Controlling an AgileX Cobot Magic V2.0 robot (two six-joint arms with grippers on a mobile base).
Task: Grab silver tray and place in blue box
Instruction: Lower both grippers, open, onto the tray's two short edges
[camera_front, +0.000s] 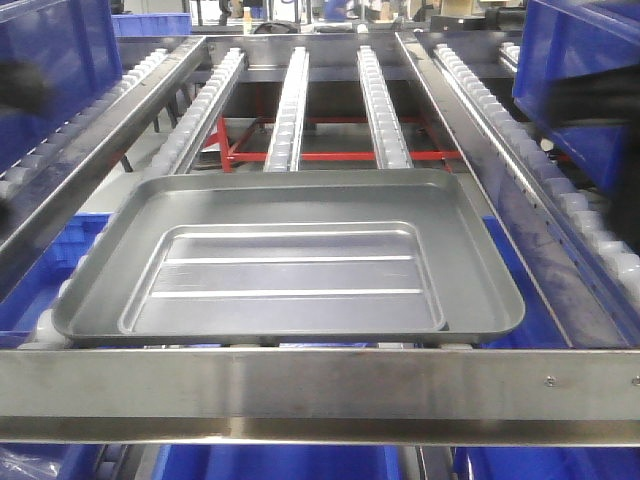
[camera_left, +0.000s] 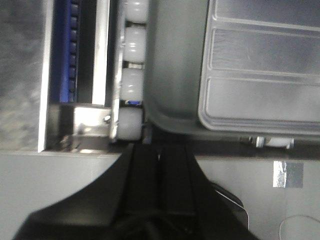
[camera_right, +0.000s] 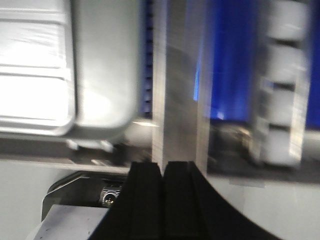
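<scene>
**Both grippers near the tray's corners, nothing held yet**

The silver tray lies flat on the roller tracks, with its near rim just behind the steel front rail. The left gripper points at the tray's near left corner, its jaws pressed together and empty. The right gripper, also closed on nothing, points at a side rail beside the right corner; this view is blurred. I judge both should open first, then take opposite rims and lift evenly, keeping the tray level toward the blue box under the rack.
</scene>
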